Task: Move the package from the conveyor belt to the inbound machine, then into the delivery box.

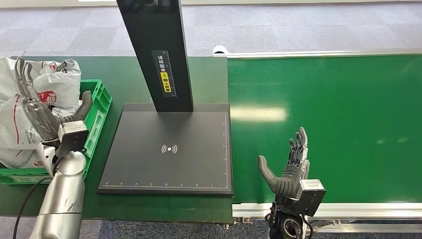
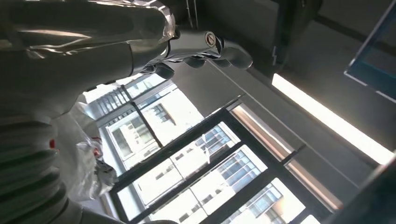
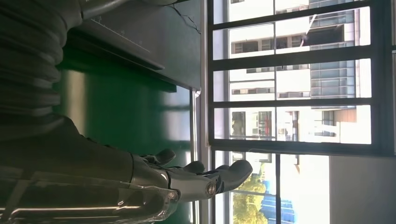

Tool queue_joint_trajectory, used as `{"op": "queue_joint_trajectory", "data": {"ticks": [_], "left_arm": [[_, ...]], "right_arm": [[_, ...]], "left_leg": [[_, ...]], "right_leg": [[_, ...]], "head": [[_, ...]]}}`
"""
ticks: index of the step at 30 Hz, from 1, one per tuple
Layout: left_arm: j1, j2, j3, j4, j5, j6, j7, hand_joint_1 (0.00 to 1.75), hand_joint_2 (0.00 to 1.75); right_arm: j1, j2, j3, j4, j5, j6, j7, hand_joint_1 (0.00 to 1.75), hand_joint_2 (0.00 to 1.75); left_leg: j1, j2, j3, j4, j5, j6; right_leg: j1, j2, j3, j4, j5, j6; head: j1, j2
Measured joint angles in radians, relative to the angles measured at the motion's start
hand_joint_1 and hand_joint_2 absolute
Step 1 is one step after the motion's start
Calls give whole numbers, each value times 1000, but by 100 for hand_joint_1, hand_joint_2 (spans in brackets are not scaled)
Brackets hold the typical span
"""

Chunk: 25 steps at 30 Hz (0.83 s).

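In the head view the left robot hand (image 1: 35, 107) stands at 9 o'clock, fingers spread and raised over the green box (image 1: 97, 112), grasping nothing; its palm sits just in front of the white packages (image 1: 45, 84) heaped in that box. The packages, white plastic bags with red print, fill the box and bulge above its rim toward 10 o'clock. In the left wrist view the same hand (image 2: 205, 51) shows its fingers stretched out with nothing between them, and a crumpled white bag lies near the wrist cover; whether the hand brushes a bag cannot be told from here. The black scanner plate (image 1: 169, 149) lies at the centre on the dark green worktop (image 1: 124, 74), with a white wireless mark in its middle and a black post (image 1: 157, 50) rising from its far edge toward 12 o'clock, carrying a yellow label. The green belt (image 1: 323, 124) runs from the plate's edge out to 3 o'clock, touching the worktop's side, with a silver rail along its near edge. The right robot hand (image 1: 288, 169) stands at 5 o'clock over the near part of the belt, released, thumb out toward the plate and fingers upright and apart. The right wrist view shows that hand (image 3: 187, 179) with fingers extended above the belt's green surface.
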Motion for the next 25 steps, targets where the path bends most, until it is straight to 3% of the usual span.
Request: {"op": "queue_joint_trajectory", "data": {"ticks": [8,16,18,21,23,25], "left_arm": [[184,-60,-227,-282,-110,36,0,0,175],[255,-91,-327,-348,-66,24,1,0,175],[281,-108,-355,-320,82,-45,2,0,175],[321,-138,-355,-237,371,-307,5,0,175],[353,-172,-323,-168,455,-496,6,0,175],[379,-201,-296,-121,475,-594,6,0,175]], "right_arm": [[6,0,-1,0,0,-9,0,0,175],[7,1,-1,1,-2,-10,0,0,175],[6,2,0,6,-2,-4,0,0,175],[6,5,2,28,0,1,0,0,175],[7,7,7,44,2,1,0,0,175],[10,9,14,54,4,-2,0,0,175]], "left_leg": [[0,0,0,0,0,0],[0,0,0,0,-1,0],[0,0,0,0,-1,0],[0,0,0,0,-1,0],[0,0,0,0,-1,0],[0,0,0,0,-1,0]], "right_leg": [[0,0,0,0,-1,1],[0,0,1,0,-1,1],[0,0,1,0,-1,1],[0,0,1,0,-1,1],[0,0,0,0,-1,1],[0,1,0,0,-1,1]], "head": [[0,0],[0,0],[0,0],[0,0],[0,0],[0,0]]}}
